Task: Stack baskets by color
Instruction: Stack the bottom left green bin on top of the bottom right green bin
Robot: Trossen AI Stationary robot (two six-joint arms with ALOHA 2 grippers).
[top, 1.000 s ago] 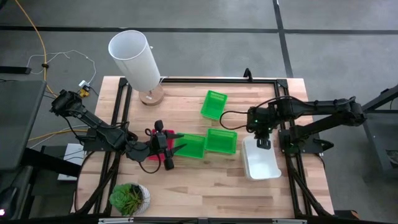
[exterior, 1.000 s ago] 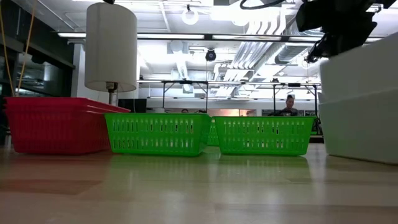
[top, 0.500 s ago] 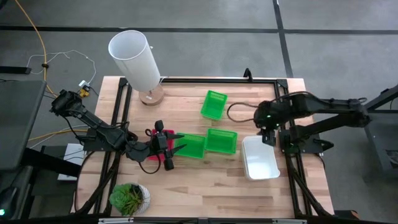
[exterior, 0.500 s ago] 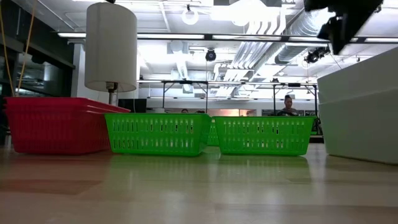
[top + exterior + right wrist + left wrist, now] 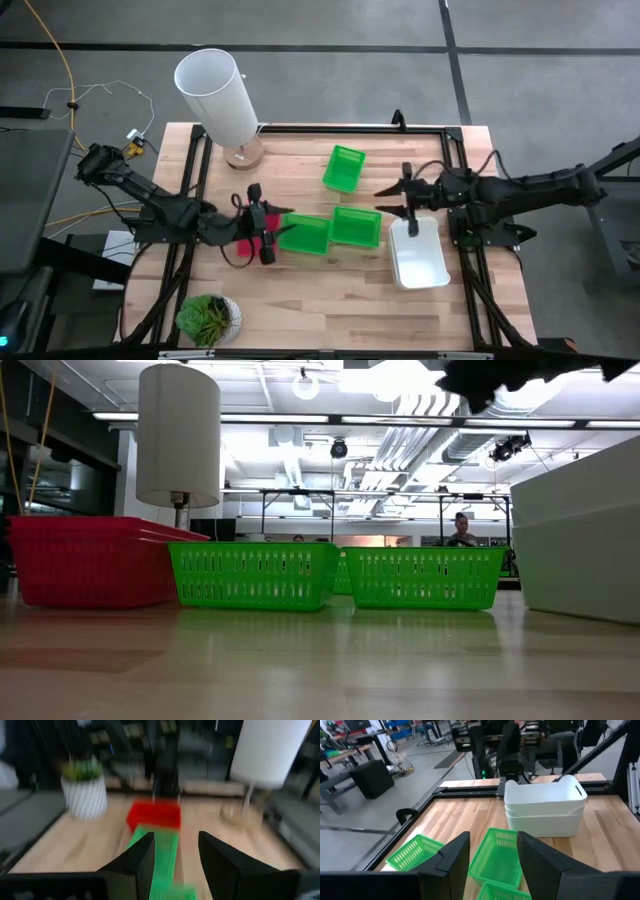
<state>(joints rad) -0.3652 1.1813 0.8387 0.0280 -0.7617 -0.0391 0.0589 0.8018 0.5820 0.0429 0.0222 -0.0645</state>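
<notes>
Red baskets sit nested at the table's left, mostly hidden under my left arm in the high view. Two green baskets rest side by side on the table at mid-table; a third green basket lies farther back. White baskets sit nested at the right. My left gripper is open, raised over the left end of the nearer green basket. My right gripper is open and level, pointing toward the table's left, above the white stack's far left corner.
A tall white cylinder on a round wooden base stands at the far left corner. A small potted plant sits at the near left edge. Bare wood lies along the near edge between the plant and the white stack.
My right gripper has risen from just over the white stack's far end and tipped up from pointing down to pointing level toward the table's left. The white baskets have stayed where they were.
</notes>
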